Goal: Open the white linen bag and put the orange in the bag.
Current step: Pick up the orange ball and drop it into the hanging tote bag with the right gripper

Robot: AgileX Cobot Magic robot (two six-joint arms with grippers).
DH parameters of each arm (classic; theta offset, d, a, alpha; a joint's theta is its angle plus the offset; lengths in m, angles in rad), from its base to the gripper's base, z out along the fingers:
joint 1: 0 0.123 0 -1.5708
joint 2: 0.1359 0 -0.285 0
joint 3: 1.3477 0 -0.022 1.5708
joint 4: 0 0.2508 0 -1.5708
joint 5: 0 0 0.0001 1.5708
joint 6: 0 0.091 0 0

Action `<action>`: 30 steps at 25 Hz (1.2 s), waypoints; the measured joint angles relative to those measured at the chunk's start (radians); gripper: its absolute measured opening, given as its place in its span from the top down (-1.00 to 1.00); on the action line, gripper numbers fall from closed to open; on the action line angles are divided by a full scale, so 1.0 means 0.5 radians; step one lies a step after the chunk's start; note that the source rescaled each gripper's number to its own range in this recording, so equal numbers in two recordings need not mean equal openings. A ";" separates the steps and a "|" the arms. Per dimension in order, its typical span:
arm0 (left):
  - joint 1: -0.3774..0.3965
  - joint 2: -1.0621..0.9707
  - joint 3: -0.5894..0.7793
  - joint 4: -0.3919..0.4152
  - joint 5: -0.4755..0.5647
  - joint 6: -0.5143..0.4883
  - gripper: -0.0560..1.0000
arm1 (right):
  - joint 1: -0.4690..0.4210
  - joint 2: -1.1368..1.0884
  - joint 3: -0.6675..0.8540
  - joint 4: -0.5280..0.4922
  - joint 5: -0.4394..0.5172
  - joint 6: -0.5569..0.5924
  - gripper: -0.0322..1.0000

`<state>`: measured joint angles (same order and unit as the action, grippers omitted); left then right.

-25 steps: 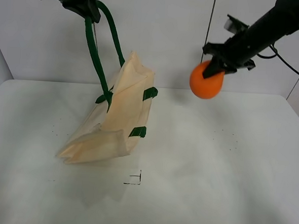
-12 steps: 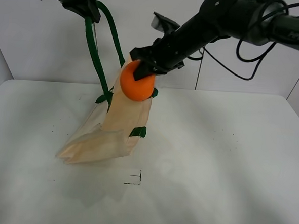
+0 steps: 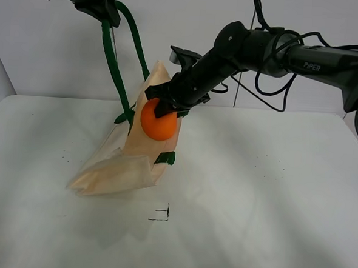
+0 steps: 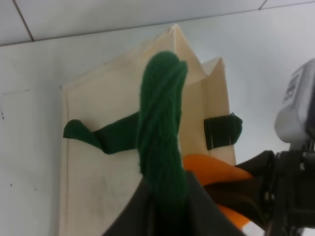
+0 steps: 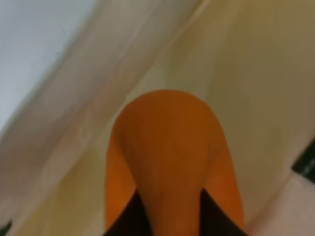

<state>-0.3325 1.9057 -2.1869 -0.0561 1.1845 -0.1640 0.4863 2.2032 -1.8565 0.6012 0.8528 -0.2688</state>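
There is one white linen bag [image 3: 125, 161], one orange [image 3: 158, 120], and two grippers over one desk [image 3: 272, 206]. The bag's bottom rests on the desk towards the left edge, and its top is lifted by two dark green strap strands [image 3: 112, 63]. These run up to the left gripper [image 3: 106, 15], whose fingers [image 4: 133, 221] are clamped on the strap. The right gripper [image 3: 167, 104] holds the orange in the air against the bag's upper part, with the fingers [image 5: 128, 221] shut on a thin bit of the fruit. Two green tabs [image 3: 164, 158] show plainly, and a third is mostly covered by the right gripper. One small black mark [image 3: 160, 215] sits on the desk nearer the front edge. I cannot tell whether the orange is already past the bag's mouth. In the right wrist view, blurred cloth surrounds the orange and its lower part is cut off.
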 joint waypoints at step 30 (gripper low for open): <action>0.000 0.004 0.000 -0.008 0.000 0.000 0.89 | -0.041 0.173 -0.613 -1.102 0.718 0.584 -1.00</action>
<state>-0.3325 1.9075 -2.1869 -0.0600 1.1845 -0.1640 0.4656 2.2896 -2.1631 0.0504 1.2116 0.0232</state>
